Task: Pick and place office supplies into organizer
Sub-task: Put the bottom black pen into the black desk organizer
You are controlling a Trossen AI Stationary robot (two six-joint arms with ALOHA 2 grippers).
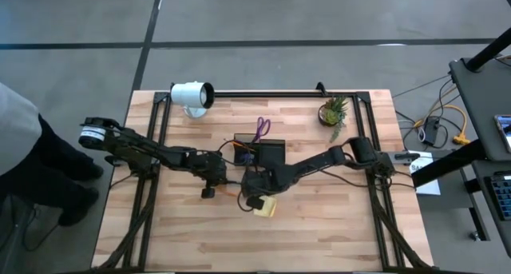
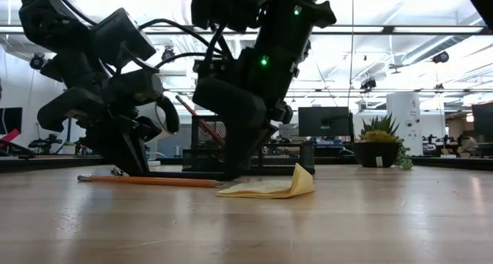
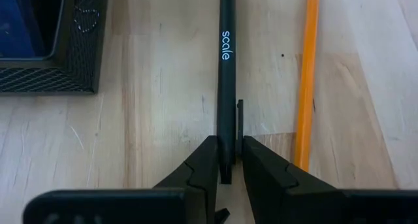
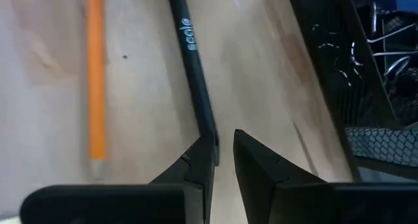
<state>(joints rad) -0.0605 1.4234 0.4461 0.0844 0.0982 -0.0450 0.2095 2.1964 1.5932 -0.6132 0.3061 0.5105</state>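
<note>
A black pen (image 3: 226, 67) printed "scale" lies along the wood between my two grippers, beside an orange pencil (image 3: 305, 80) that rests flat on the table. My left gripper (image 3: 228, 162), left of the organizer (image 1: 263, 152), is shut on one end of the pen. My right gripper (image 4: 224, 142) stands at the pen's (image 4: 196, 74) other end, its fingers a narrow gap apart with bare wood showing between them. A yellow sticky-note pad (image 2: 269, 188), one corner curled up, lies just in front of the right gripper. Purple scissors (image 1: 262, 129) stand in the organizer. My left gripper pinches the pen's clip end (image 3: 225, 152) between its two fingers. The fingers slant down from the table's left and lie along the pen, which runs on straight ahead of them, low at the wood. My right gripper has the pen's other end (image 4: 210, 138) at the tip of one finger (image 4: 204, 152); whether they touch I cannot tell.
A white cylindrical lamp (image 1: 192, 94) lies at the far left and a small potted plant (image 1: 333, 112) stands at the far right. The mesh organizer wall (image 4: 366, 87) is close beside the right gripper. Bare wood stretches toward the table's near edge.
</note>
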